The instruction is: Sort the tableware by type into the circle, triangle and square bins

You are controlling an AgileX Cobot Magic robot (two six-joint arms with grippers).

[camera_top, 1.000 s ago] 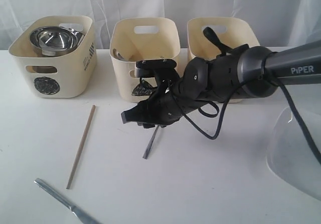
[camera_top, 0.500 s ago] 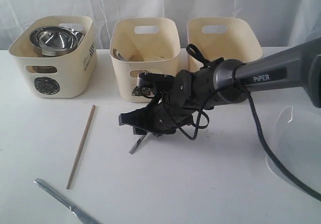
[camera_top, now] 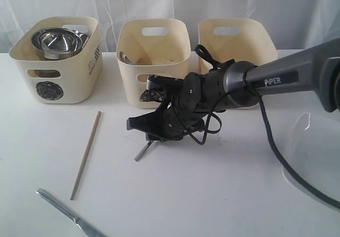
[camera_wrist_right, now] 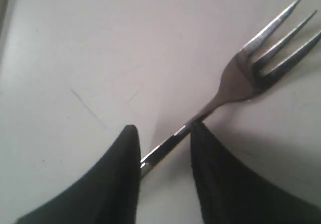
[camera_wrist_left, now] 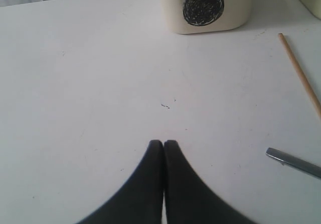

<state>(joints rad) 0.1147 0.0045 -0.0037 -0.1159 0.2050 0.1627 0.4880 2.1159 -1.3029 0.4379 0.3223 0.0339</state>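
On the worktop (camera_top: 212,194), at 6 o'clock of the middle bin (camera_top: 154,51), the fork (camera_wrist_right: 235,78) is straddled by the right gripper (camera_wrist_right: 163,128), fingers spread, handle not yet pinched; its long axis is laid 7-to-1 o'clock in the exterior view. The left gripper (camera_wrist_left: 163,144) is kept well apart, fingers pressed together.

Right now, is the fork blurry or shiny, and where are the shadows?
Right wrist view: fork a bit soft, bright glints on its handle, grey shadow under the tines. Exterior view: even light, only faint shadows. Left wrist view: circle bin sharp.
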